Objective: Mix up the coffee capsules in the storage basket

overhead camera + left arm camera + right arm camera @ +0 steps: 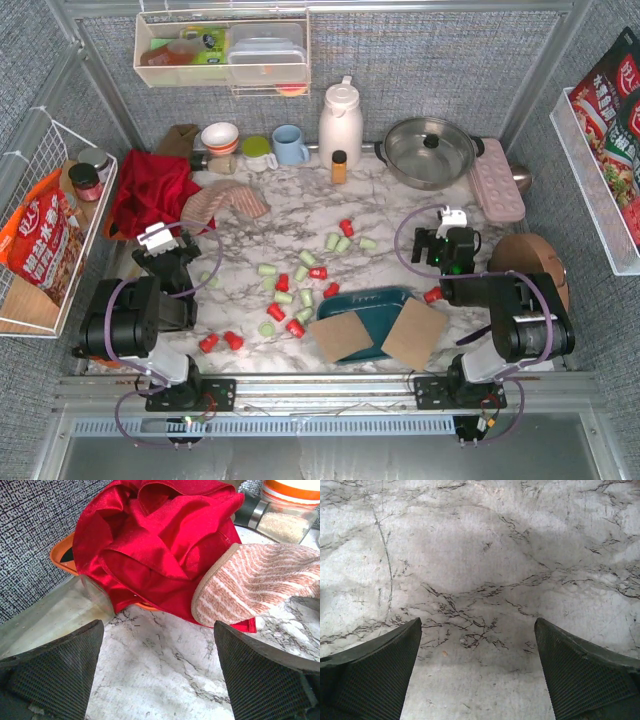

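Observation:
Several red and mint green coffee capsules (pixel 300 272) lie scattered on the marble table, from the middle toward the front left. One red capsule (pixel 432 295) lies beside my right arm. The dark teal storage basket (pixel 372 303) sits at the front centre, partly under two cardboard squares (pixel 341 338); no capsule shows inside it. My left gripper (pixel 158 240) is open and empty at the left, facing a red cloth (pixel 160 535). My right gripper (pixel 446 232) is open and empty over bare marble at the right. No capsule shows in either wrist view.
A striped oven mitt (pixel 222 206) lies on the red cloth (pixel 150 190). Along the back stand bowls, a blue mug (pixel 290 145), an amber bottle (pixel 339 166), a white jug (pixel 340 120) and a steel pot (pixel 430 150). A pink tray (pixel 497 180) and a brown lid (pixel 530 262) lie at the right.

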Controlling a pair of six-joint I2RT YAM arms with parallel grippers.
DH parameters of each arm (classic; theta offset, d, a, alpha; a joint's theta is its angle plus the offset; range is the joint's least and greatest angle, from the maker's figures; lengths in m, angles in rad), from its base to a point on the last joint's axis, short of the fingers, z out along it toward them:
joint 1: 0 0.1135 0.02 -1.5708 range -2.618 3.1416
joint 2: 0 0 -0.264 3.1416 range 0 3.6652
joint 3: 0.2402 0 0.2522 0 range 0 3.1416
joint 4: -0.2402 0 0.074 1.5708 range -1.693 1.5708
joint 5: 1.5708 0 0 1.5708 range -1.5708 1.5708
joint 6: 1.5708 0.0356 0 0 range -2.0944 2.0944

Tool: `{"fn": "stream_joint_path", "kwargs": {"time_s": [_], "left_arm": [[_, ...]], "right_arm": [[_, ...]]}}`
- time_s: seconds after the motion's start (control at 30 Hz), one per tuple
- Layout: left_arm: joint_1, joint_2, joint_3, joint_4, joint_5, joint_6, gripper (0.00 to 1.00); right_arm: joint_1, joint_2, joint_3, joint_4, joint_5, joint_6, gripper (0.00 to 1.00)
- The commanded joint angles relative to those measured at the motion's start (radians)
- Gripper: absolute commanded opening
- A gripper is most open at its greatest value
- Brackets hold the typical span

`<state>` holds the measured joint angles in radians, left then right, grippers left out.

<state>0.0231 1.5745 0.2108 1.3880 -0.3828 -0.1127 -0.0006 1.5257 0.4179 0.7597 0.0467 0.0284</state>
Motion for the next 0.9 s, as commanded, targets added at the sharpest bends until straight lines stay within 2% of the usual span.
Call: {"fn": "stream_joint_path", "kwargs": {"time_s": [0.0,0.5,0.6,0.63,0.73,0.87], "left_arm": [[0.002,-0.001,0.0,0.01,0.007,-0.004,0.99],[0.003,-0.001,0.0,0.009,0.008,-0.004,0.99],[0.002,-0.001,0.0,0.009,0.007,-0.004,0.99],[0.002,-0.001,0.0,0.01,0.007,-0.004,0.99],[0.001,-0.001,0.0,0.01,0.007,-0.004,0.99],[0.002,-0.001,0.0,0.009,0.007,-0.004,0.99]], "right_arm": [[-0.002,-0.005,0.001,0.024,-0.017,0.011,0.99],[-0.003,-0.003,0.003,0.022,-0.018,0.012,0.99],[0.017,-0.025,0.015,-0.004,0.038,0.002,0.99],[0.021,-0.046,0.041,-0.062,0.057,0.008,0.99],[0.021,-0.136,0.168,-0.384,0.159,0.069,0.99],[0.021,-0.251,0.252,-0.611,0.209,0.116,0.99]]}}
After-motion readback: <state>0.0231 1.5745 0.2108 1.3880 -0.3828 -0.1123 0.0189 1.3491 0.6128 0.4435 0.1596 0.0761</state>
